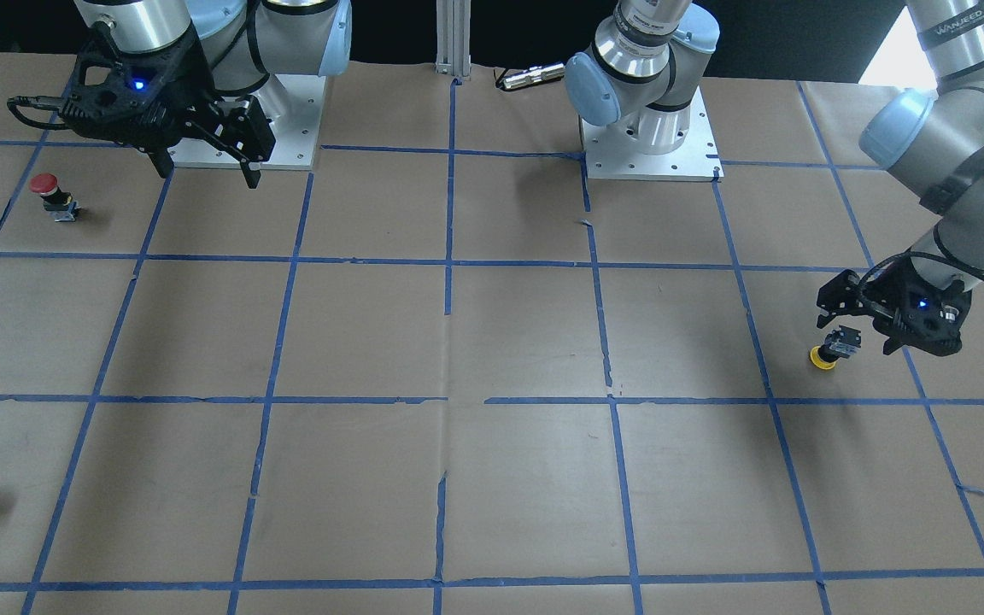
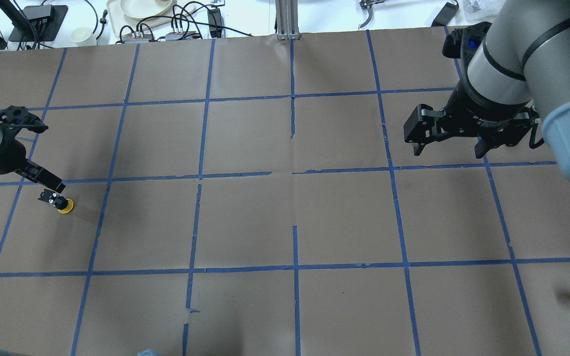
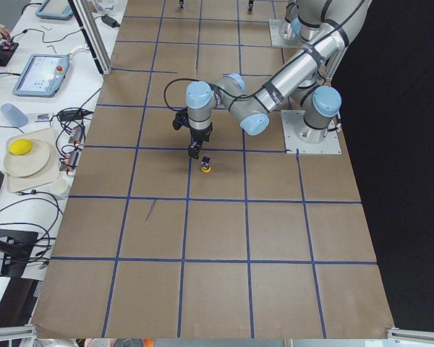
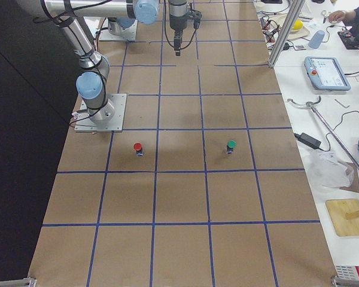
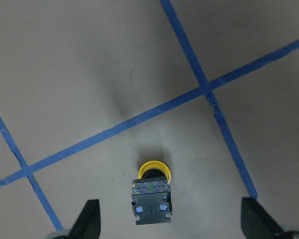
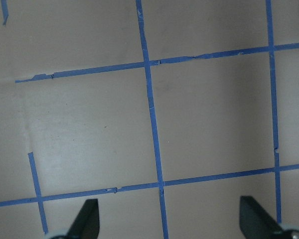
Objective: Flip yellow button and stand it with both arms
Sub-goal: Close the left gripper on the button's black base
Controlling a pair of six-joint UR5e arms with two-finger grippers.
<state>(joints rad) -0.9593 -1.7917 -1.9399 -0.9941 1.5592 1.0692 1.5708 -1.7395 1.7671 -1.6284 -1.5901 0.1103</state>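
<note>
The yellow button sits cap-down, contact block up, well in from the tabletop's edge on the robot's left. The left end effector hangs just above it, wide open and empty. It should close squarely on the block, then lift toward the right end effector, which is equally open and empty. The only container is a plate off the tabletop, holding 1 yellow item.

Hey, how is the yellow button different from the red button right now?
Colour: the yellow button has a yellow cap, the red button a red one. Pose: the yellow button rests cap down with its contact block uppermost; the red button stands cap up on its block. Surroundings: the yellow button sits just under the open left hand; the red button has no hand around it. Both share the same mushroom-cap shape.
</note>
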